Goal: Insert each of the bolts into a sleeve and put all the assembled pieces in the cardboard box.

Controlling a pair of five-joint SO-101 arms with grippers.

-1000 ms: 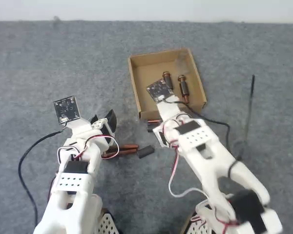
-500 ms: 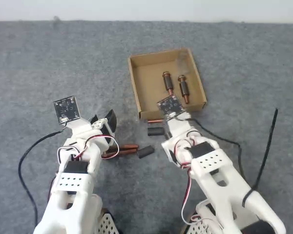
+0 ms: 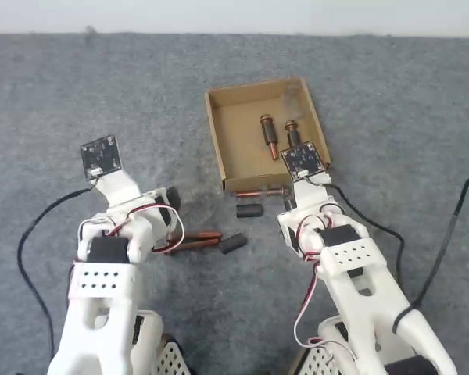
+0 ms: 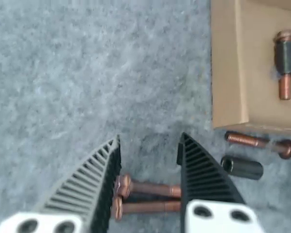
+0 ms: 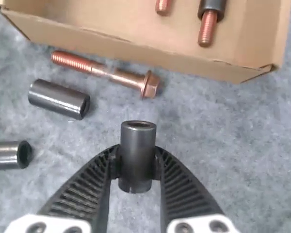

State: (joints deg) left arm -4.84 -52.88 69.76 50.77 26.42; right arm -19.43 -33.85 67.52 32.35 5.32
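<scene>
I could read no text, label, number or sign anywhere. The cardboard box (image 3: 238,137) showed plain brown walls and floor. The small board on my left wrist (image 3: 100,157) and the small board on my right wrist (image 3: 305,158) carried only specks too fine for me to make out.
</scene>
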